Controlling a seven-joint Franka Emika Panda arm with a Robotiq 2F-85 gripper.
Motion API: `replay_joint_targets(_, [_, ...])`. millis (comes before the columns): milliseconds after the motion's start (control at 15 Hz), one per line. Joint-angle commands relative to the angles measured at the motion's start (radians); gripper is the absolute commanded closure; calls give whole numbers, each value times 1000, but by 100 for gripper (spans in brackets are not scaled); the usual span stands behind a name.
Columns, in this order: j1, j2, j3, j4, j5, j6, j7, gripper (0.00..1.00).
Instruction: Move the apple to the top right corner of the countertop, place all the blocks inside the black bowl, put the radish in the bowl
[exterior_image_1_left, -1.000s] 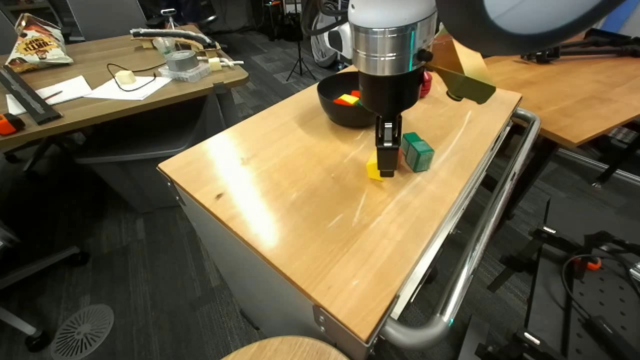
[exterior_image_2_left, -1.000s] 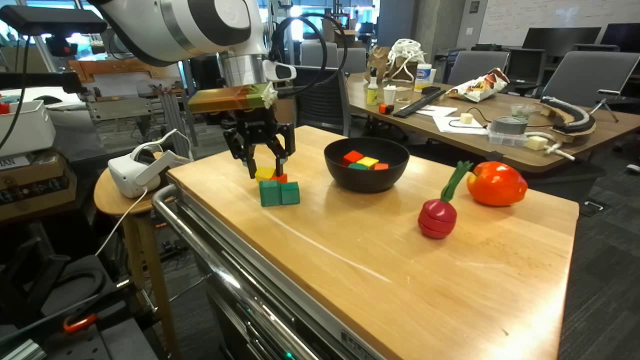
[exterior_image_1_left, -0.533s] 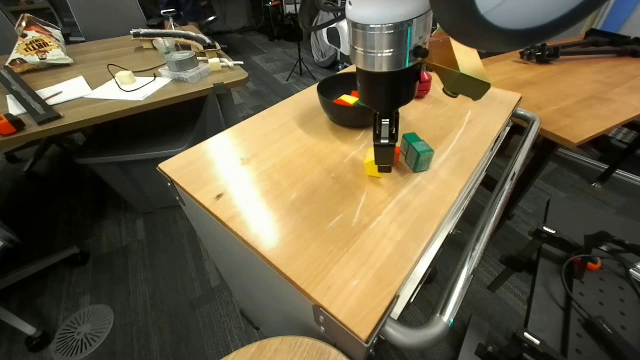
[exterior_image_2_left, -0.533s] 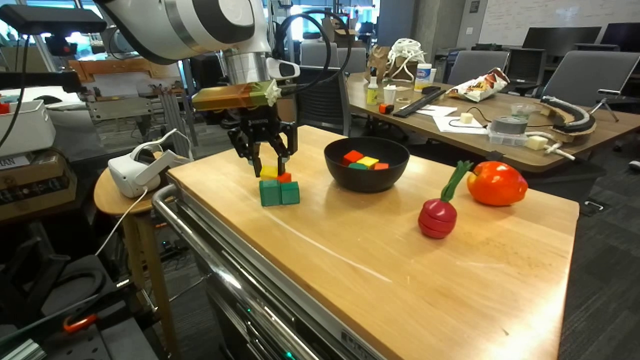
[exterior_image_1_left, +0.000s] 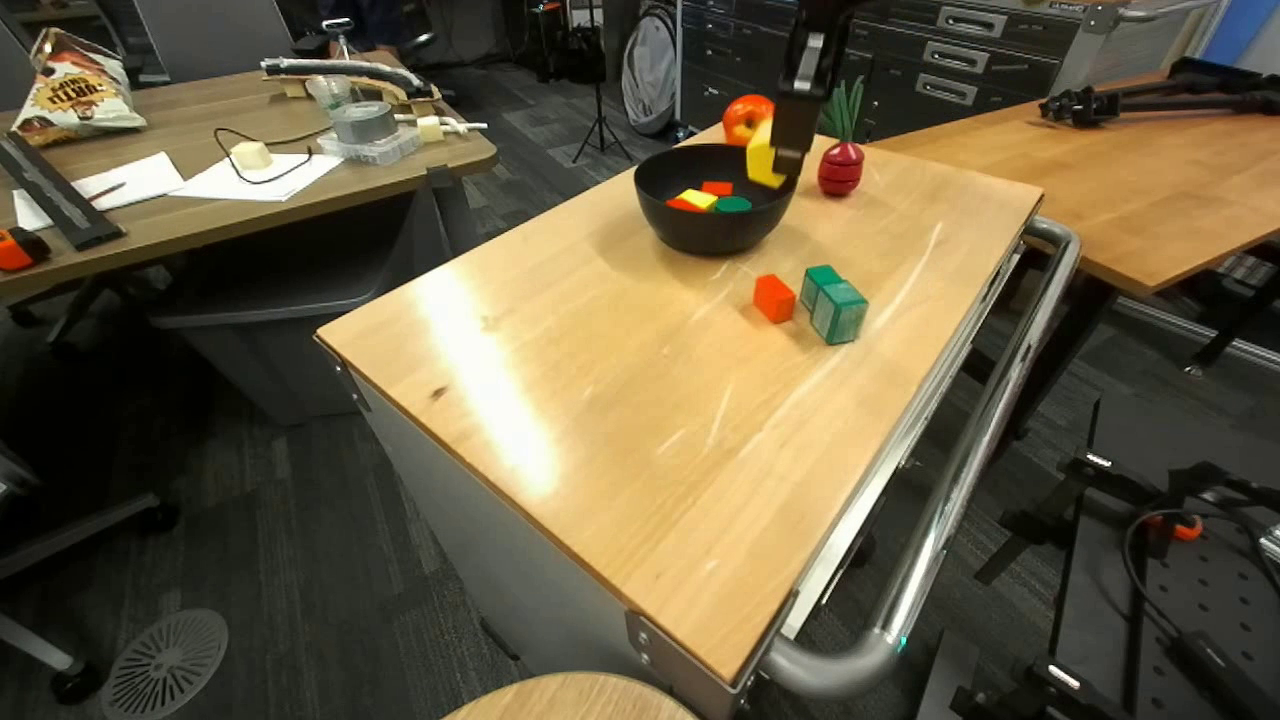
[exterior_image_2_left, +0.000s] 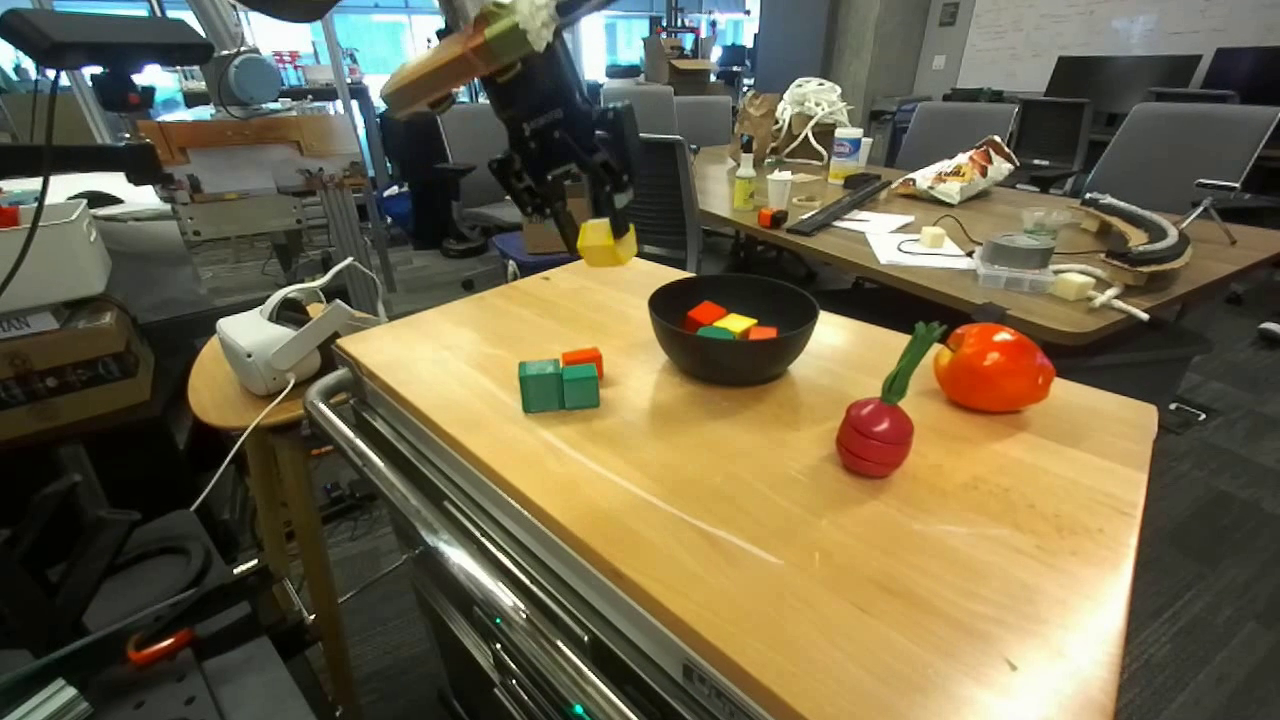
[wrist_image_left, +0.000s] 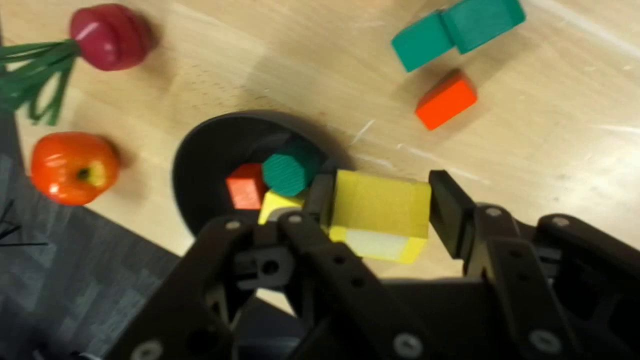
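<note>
Countertop (exterior_image_2_left: 850, 590) — bowl (exterior_image_2_left: 735, 362), blocks (exterior_image_2_left: 541, 386), apple (exterior_image_2_left: 993, 372), radish (exterior_image_2_left: 875, 438)

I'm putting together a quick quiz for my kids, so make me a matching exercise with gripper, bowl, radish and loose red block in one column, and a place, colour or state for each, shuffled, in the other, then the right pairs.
Column one
1. Gripper
2. Bowl
3. Radish
4. Loose red block

Column two
A. Dark red, with green leaves
B. Beside two green blocks
C. Holding a yellow block in the air
D. Black, with several blocks inside

Right pairs: 1-C, 2-D, 3-A, 4-B
</note>
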Motion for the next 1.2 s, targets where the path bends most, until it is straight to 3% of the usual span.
replay_joint_targets(0, [-63,-29,20,77,-130,-1,135,74])
replay_joint_targets(133, [-94,46,37,174,-249,-18,233,74])
replay_joint_targets(333, [-80,203,36,325,-358,-114,287,74])
replay_joint_targets(733, [-25,436,-2,506,-306,-202,216,74])
replay_joint_targets(1133, [-19,539,-9,535,-215,-165,163,74])
